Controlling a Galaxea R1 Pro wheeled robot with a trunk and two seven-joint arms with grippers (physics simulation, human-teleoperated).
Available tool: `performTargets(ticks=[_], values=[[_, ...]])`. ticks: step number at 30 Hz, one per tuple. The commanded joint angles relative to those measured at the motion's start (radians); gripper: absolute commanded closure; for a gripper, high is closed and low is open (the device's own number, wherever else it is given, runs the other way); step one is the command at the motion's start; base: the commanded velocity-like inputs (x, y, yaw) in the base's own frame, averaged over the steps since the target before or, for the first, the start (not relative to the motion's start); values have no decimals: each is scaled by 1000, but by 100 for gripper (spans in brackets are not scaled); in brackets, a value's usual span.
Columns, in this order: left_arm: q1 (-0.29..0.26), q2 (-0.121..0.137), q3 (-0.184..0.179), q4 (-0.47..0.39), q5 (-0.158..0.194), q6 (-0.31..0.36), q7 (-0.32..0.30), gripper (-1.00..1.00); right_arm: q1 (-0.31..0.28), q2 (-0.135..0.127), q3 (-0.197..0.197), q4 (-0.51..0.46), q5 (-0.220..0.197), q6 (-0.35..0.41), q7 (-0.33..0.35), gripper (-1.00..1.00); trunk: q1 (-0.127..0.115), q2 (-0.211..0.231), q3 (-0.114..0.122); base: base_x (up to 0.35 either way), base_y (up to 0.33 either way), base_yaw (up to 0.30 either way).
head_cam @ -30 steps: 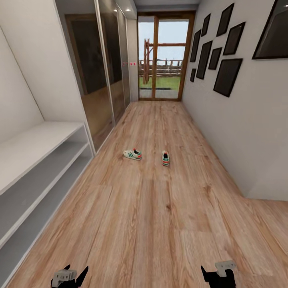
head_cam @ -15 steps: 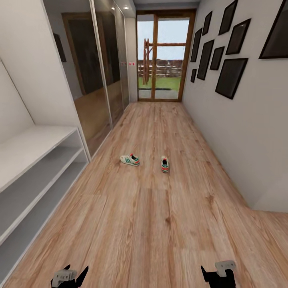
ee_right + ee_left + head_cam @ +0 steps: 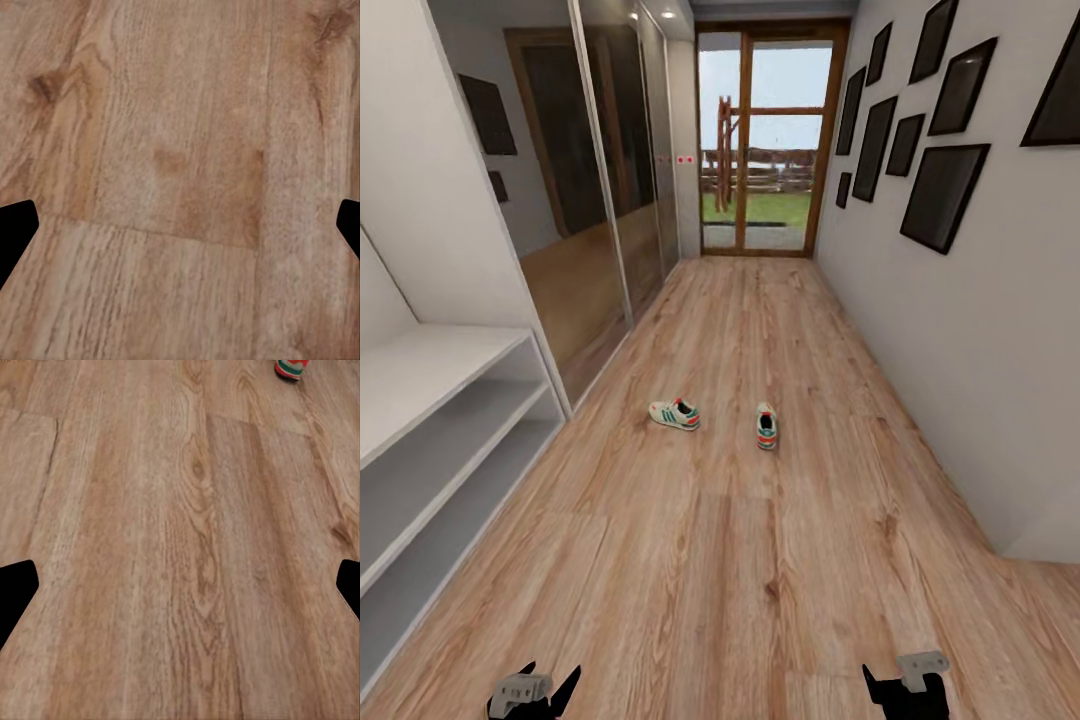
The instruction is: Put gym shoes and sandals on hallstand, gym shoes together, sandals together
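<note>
Nearest, low in the head view, the left hand and the right hand hang over the corridor floor, both spread wide with nothing between the fingers; each wrist view looks down on bare planks with the dark fingertips set far apart at the edges. The step in hand looks to be the approach to the shoes. To do it well, the robot should roll straight down the middle of the corridor and stop short, so that the nearer shoe ends up under a hand rather than under the base, with the hands kept spread until they are lowered over it. Each shoe wants a grip across its narrow width.

On the left side stands the hallstand, its wide top and two long slots bare. Further on, well apart from it, the two gym shoes lie on the floor: the left gym shoe lies crosswise, the right gym shoe points along the corridor, a clear gap between them. The left wrist view catches a red and green shoe tip.

At the far end stands a glass door. Two small red marks beside it are too small to read, and no other writing is legible
</note>
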Motion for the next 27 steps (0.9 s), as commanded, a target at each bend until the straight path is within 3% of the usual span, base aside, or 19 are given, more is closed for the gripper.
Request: performTargets(ticks=[1,27], values=[[-1,0,3,1,7,2,-10,-100,-1,0,-9,1,7,-3,5,-100,0,0,-1,311,-125,0],[-1,0,3,1,2,2,-10,-100,-1,0,-9,1,7,-3,5,-100,0,0,-1,300,-135,0]])
